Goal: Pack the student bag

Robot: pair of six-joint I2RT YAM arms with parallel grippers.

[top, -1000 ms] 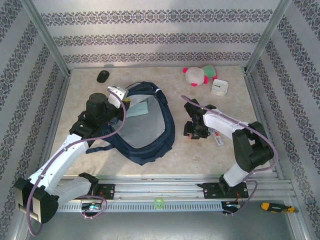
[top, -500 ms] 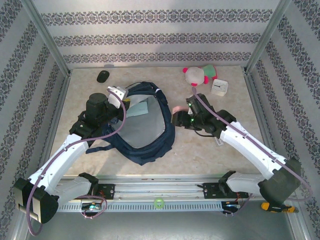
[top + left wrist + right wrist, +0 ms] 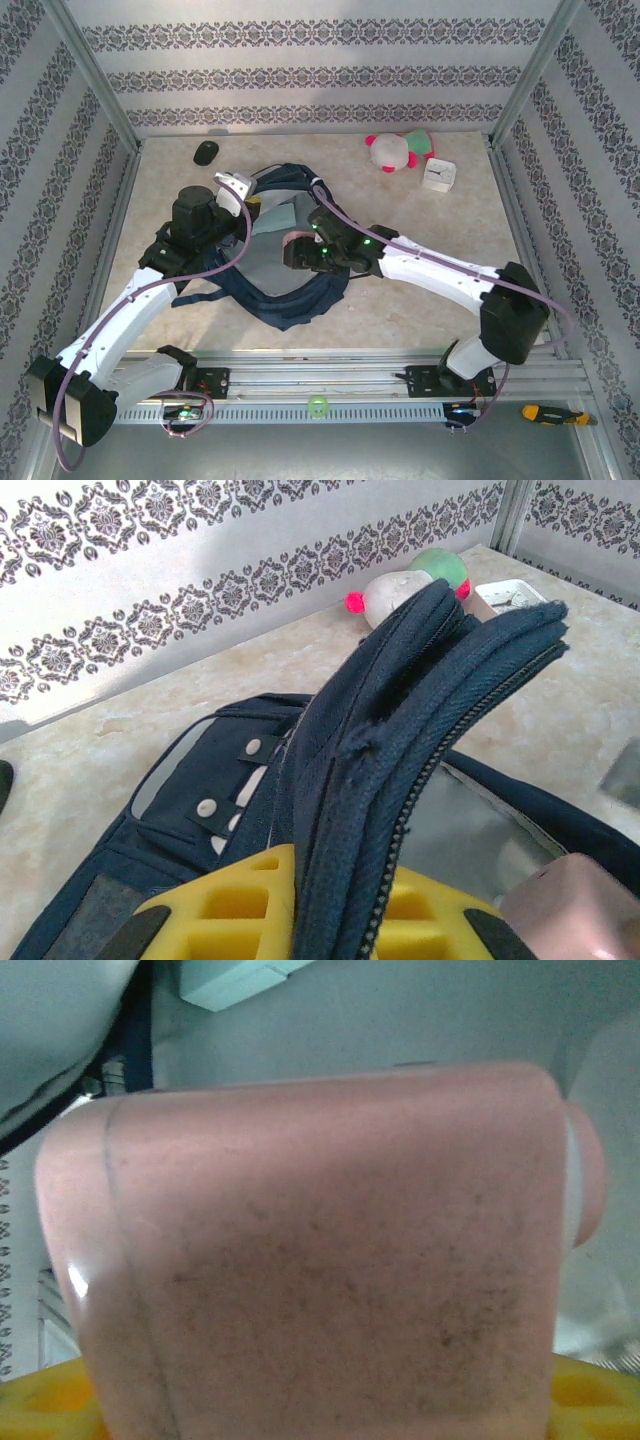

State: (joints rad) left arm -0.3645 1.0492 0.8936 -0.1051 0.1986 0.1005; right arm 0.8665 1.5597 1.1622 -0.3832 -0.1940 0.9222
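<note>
Packing step: the left gripper [image 3: 300, 910] clamped the large navy fabric backpack [image 3: 300, 300] open by its rim. The right gripper [image 3: 300, 252] gripped a pink rounded plastic container [image 3: 320, 1250] over the opening. It likely needed releasing inside next.

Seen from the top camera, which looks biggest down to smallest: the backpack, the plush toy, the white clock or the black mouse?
1. student bag, by far the largest
2. plush toy
3. white clock
4. black mouse
</note>
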